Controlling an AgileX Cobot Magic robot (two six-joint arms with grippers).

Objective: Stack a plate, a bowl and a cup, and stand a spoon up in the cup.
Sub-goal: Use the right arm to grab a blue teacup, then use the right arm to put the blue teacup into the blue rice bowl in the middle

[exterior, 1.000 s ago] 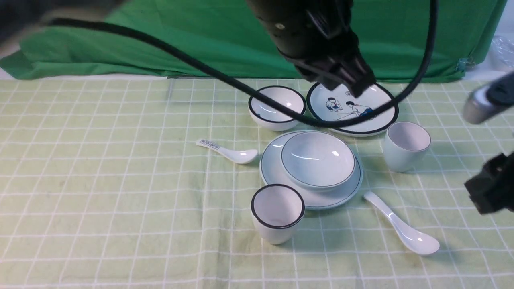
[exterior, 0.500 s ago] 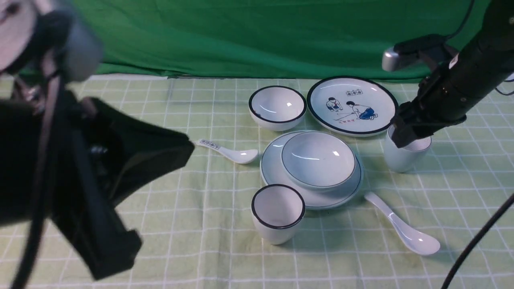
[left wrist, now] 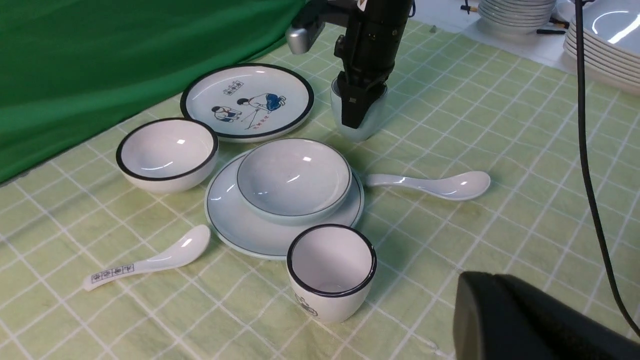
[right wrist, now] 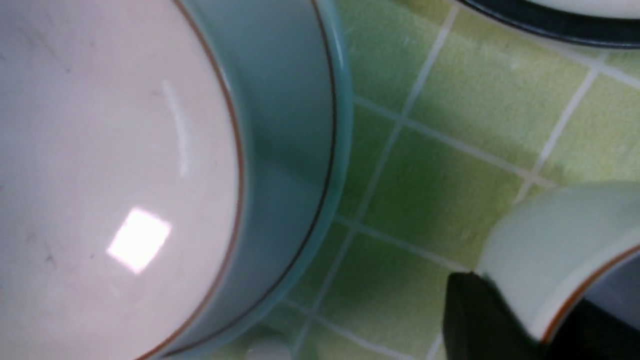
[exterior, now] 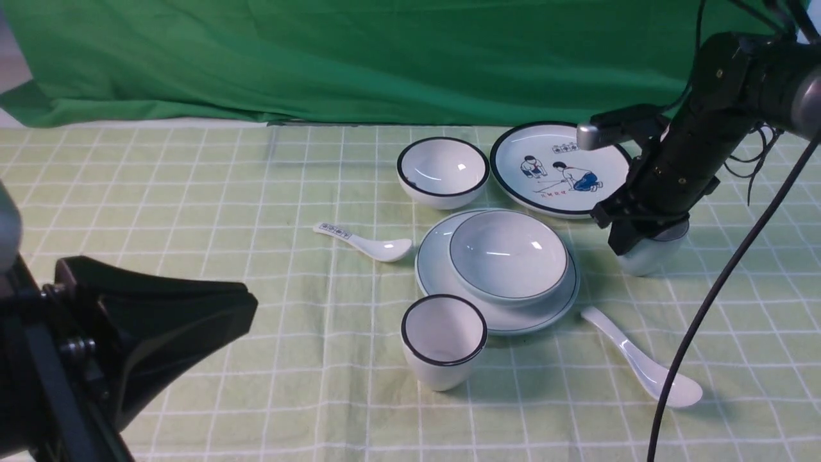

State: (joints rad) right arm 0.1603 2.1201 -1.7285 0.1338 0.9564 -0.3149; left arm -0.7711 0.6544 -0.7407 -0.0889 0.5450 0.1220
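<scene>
Our right gripper stands astride the wall of the cup, clamped or not we can't tell, and the bowl on the plate waits just to its left.

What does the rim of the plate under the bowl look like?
A thin dark-grey line on the pale bluish-white plate, clearest in the left wrist view.
</scene>
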